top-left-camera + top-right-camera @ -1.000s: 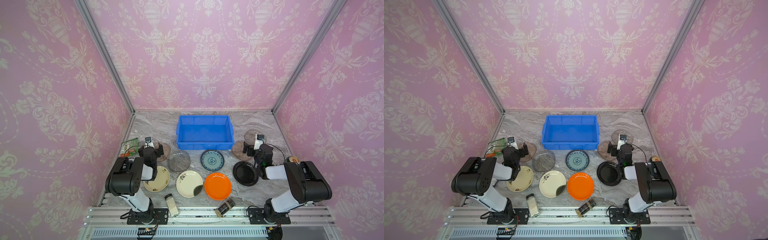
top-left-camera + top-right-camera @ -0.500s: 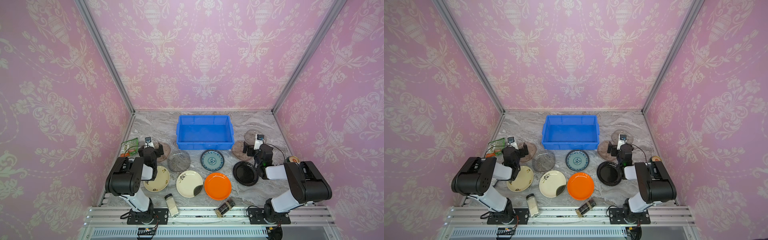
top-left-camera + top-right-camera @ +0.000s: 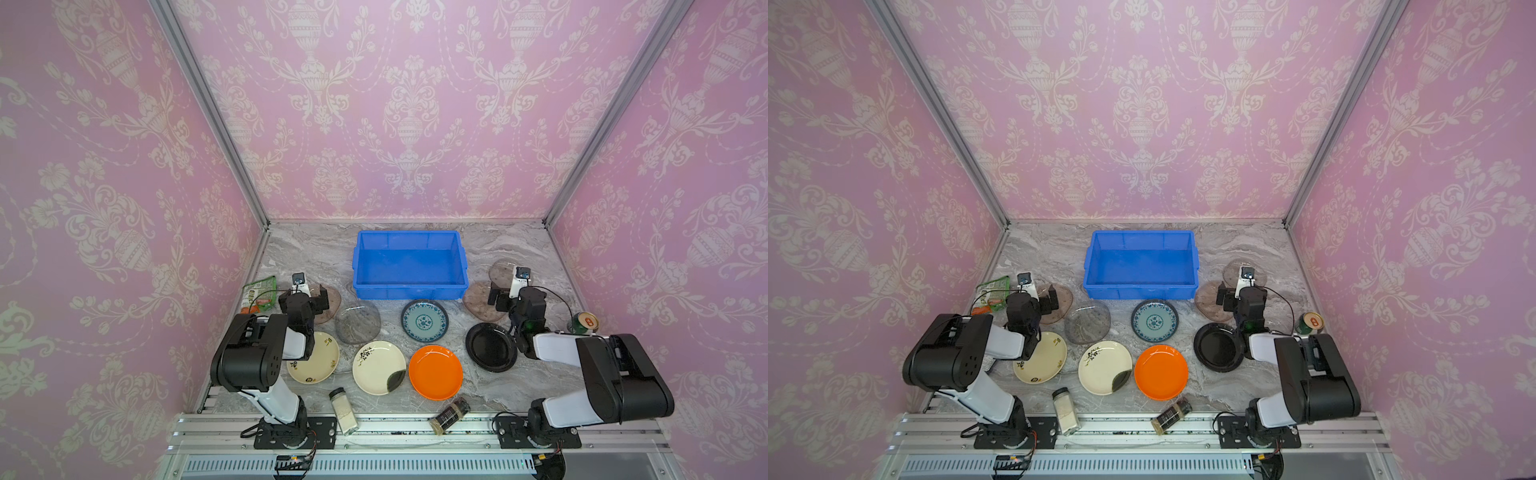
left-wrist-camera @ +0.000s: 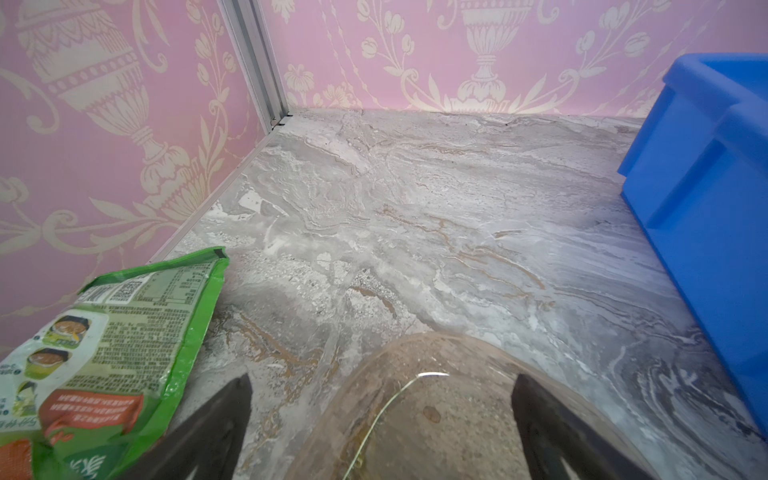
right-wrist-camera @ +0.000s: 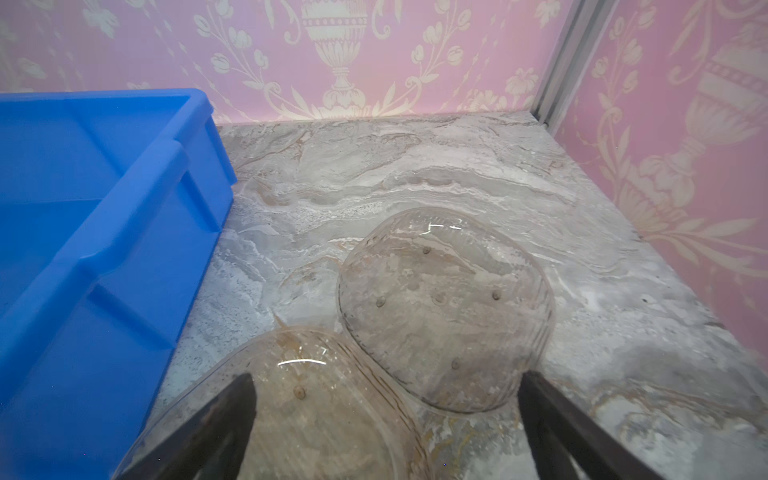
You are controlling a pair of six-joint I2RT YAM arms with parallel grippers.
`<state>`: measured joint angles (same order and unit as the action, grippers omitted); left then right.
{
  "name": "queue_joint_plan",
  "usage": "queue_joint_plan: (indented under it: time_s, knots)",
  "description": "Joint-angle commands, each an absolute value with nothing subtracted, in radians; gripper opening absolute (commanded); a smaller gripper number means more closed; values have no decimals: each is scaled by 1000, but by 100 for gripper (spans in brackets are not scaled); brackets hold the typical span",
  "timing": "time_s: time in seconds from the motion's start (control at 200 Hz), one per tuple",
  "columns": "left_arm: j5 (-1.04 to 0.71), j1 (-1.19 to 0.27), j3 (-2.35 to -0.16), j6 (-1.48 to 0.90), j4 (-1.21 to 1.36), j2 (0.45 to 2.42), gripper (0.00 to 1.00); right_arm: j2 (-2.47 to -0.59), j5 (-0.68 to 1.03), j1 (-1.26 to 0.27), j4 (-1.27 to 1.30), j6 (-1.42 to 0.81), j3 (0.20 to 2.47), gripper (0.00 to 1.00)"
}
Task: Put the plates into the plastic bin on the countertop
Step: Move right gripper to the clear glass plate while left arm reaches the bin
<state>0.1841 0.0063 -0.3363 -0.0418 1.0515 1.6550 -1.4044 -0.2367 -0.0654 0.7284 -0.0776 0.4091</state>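
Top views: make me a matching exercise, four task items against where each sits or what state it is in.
Things:
1. orange plate
2. black plate
3. teal plate
4. plastic bin

Places or states:
A. holds nothing
B. just in front of the plastic bin
C. farthest right of the four
D. nearest the front of the four

Pairs: 1-D, 2-C, 3-B, 4-A
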Motion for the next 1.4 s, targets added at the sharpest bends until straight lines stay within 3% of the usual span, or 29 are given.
queue_joint_plan:
  time_s: [0.0, 0.12, 0.29, 0.44, 0.555, 0.71, 0.841, 1.021, 1.111, 1.396]
  knots:
    - [146, 9, -353, -15, 1028, 1641, 99, -1272, -385, -75, 455, -156, 558, 100]
    - [134, 16, -356, -21, 1022, 1640, 99, -1219, -422, -77, 280, -255, 705, 100]
    - [196, 14, -362, -33, 997, 1620, 99, -1311, -447, -74, -1, -325, 955, 100]
    - [374, 9, -464, -81, 670, 1454, 99, -1386, -435, -71, -106, -355, 1058, 100]
    - [389, 5, -555, -23, 482, 1362, 99, -1428, -390, -61, -157, -382, 1090, 100]
    - [399, 7, -619, -157, 343, 1275, 99, -1461, -298, -21, -157, -435, 1085, 100]
    - [263, -6, -775, -236, 99, 1261, 99, -1469, -261, 25, -157, -460, 1067, 99]
    - [103, -23, -819, -329, 73, 1196, 99, -1454, -126, 147, -133, -542, 1011, 87]
    - [27, -23, -847, -383, 76, 1172, 99, -1445, -125, 179, -131, -536, 992, 79]
    - [-183, -63, -997, -450, 5, 1259, 99, -1479, -126, 205, -159, -534, 982, 68]
